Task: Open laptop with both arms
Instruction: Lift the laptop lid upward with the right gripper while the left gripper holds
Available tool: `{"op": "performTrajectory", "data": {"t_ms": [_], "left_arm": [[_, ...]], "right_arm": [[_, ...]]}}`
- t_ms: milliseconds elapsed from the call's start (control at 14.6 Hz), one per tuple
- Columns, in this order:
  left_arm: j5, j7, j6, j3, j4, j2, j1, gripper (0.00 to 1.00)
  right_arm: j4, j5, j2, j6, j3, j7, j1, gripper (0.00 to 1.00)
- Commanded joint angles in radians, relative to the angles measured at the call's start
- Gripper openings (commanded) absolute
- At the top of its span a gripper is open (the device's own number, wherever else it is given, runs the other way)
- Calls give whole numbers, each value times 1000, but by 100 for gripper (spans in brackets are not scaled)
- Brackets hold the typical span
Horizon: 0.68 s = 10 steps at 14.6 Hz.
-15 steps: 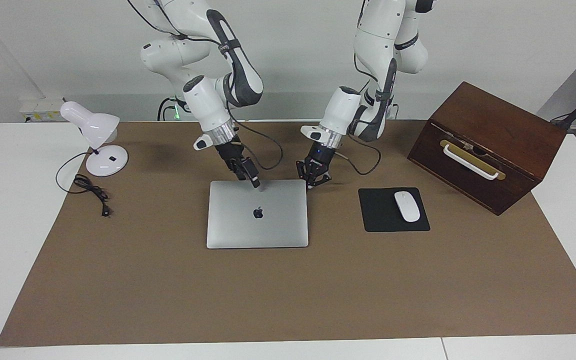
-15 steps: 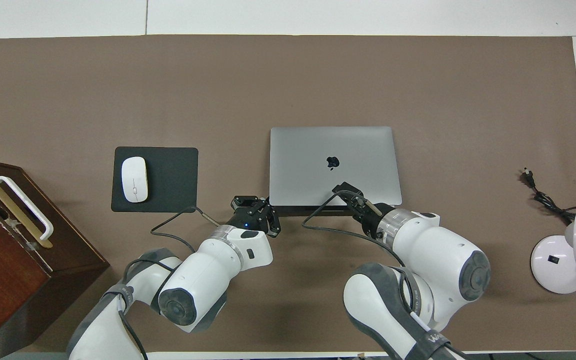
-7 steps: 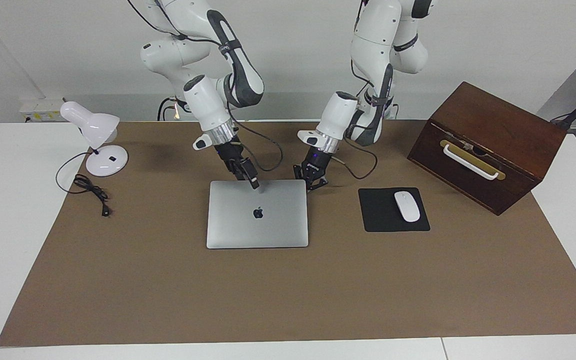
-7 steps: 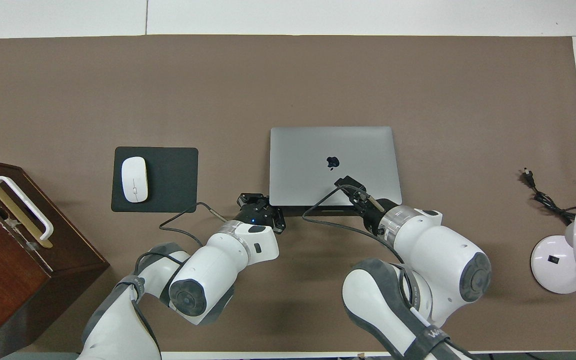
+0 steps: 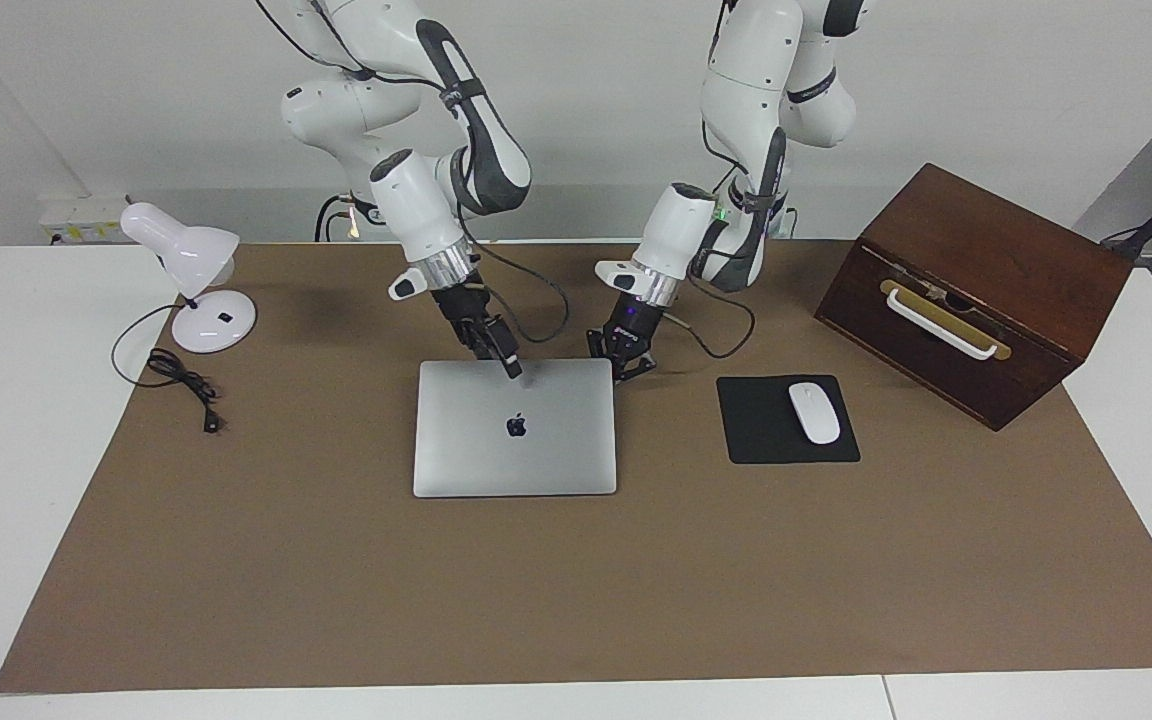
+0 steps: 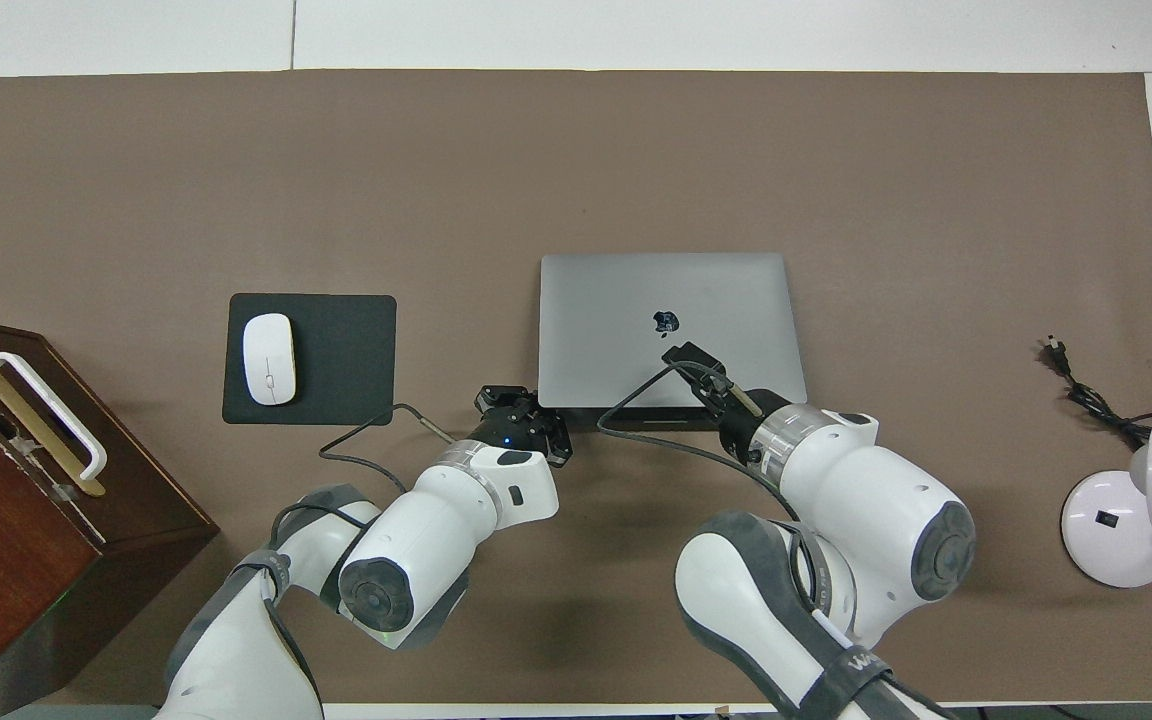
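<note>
The silver-grey laptop (image 5: 515, 440) lies flat on the brown mat with its lid partly raised and the apple logo up; it also shows in the overhead view (image 6: 671, 300). My right gripper (image 5: 509, 364) comes down at a slant, its tip on the lid close to the edge nearest the robots, fingers spread; in the overhead view (image 6: 688, 357) it sits just robot-side of the logo. My left gripper (image 5: 627, 366) is low at the laptop's near corner toward the left arm's end, fingers spread; in the overhead view (image 6: 528, 408) it is at that same corner.
A black mouse pad (image 5: 786, 440) with a white mouse (image 5: 814, 412) lies beside the laptop toward the left arm's end. A brown wooden box (image 5: 976, 290) stands past it. A white desk lamp (image 5: 191, 275) and its cord (image 5: 186, 385) are at the right arm's end.
My left gripper has barely moved at the laptop's near corner. My right gripper has crept a little farther over the lid. The laptop has stayed put.
</note>
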Motion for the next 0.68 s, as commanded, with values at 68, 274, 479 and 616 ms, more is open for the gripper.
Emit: {"op": "performTrajectory", "data": {"t_ms": [68, 274, 479, 616], "left_arm": [[3, 2, 21, 19, 14, 23, -19, 0], [3, 3, 21, 19, 15, 33, -20, 0], [3, 3, 21, 19, 16, 36, -20, 0], [3, 3, 21, 19, 16, 36, -20, 0]], "right_arm": [[81, 58, 47, 32, 3, -43, 5, 100], [119, 58, 65, 48, 3, -43, 7, 100], [168, 58, 86, 52, 3, -43, 7, 100], [194, 58, 99, 51, 3, -43, 7, 100]]}}
